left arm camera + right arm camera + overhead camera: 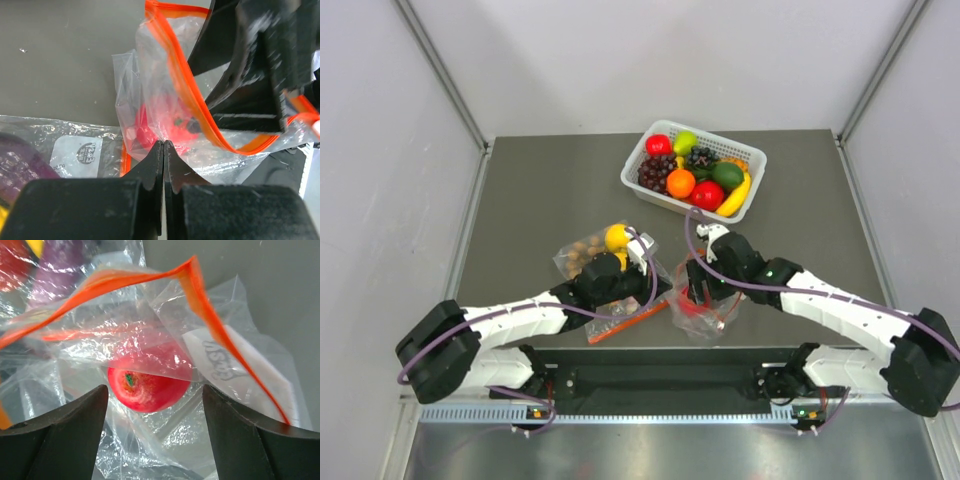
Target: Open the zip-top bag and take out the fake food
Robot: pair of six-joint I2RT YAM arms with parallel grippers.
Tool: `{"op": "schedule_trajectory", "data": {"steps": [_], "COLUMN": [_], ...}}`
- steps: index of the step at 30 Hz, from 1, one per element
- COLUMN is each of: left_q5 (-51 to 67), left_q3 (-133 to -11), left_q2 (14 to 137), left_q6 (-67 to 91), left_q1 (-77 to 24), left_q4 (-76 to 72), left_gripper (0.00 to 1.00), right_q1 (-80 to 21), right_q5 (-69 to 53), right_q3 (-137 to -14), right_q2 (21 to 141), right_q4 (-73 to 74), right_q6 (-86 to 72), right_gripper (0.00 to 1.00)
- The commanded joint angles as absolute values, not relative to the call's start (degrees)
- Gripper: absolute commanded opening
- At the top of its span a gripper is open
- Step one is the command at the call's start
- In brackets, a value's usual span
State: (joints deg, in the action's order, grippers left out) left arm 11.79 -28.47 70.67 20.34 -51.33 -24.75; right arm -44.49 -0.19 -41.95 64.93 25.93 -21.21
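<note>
My left gripper is clenched, with film of the zip-top bag gathered into its tips at lower centre. My right gripper stands released, its fingers either side of the fake food, a red apple lying inside the bag under wrinkled plastic. From above, both arms cover most of the bag on the table, and the apple is only a red smear. A second bag is cut off at lower left.

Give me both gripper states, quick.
Left gripper: closed, pinching the zip-top bag plastic.
Right gripper: open, fingers apart over the red apple inside the bag.
</note>
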Motion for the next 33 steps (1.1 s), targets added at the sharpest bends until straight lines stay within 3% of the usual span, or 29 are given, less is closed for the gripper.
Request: {"op": "schedule_trajectory", "data": {"steps": [1,23,27,28,33], "left_q5": [12.57,13.10,12.83,12.22,8.36], "left_q3": [-28.74,-27.60,-27.07,-26.98,-27.07], "left_q2": [70.58,69.52,69.08,68.73,68.38], "left_q6": [19.51,19.69,19.86,19.78,19.25], "left_q1": [-51.06,-51.06,-51.07,-51.06,-51.06], "left_q4": [-26.81,-27.25,-27.16,-26.98,-24.53], "left_gripper": [0.00,0.00,0.00,0.00,0.00], "right_q1": [-46.93,-55.02,-55.98,-56.07,-56.51], "right_q5": [3.34,10.20,11.15,11.60,13.97], "right_q3": [-40.96,-38.76,-38.50,-38.58,-40.33], "right_q2": [66.26,82.09,83.85,83.33,73.69], "right_q4": [22.07,12.92,12.83,13.79,19.50], "right_q6": [-23.81,-28.74,-29.18,-29.01,-28.22], "right_gripper": [0.76,0.77,0.57,0.46,0.25]}}
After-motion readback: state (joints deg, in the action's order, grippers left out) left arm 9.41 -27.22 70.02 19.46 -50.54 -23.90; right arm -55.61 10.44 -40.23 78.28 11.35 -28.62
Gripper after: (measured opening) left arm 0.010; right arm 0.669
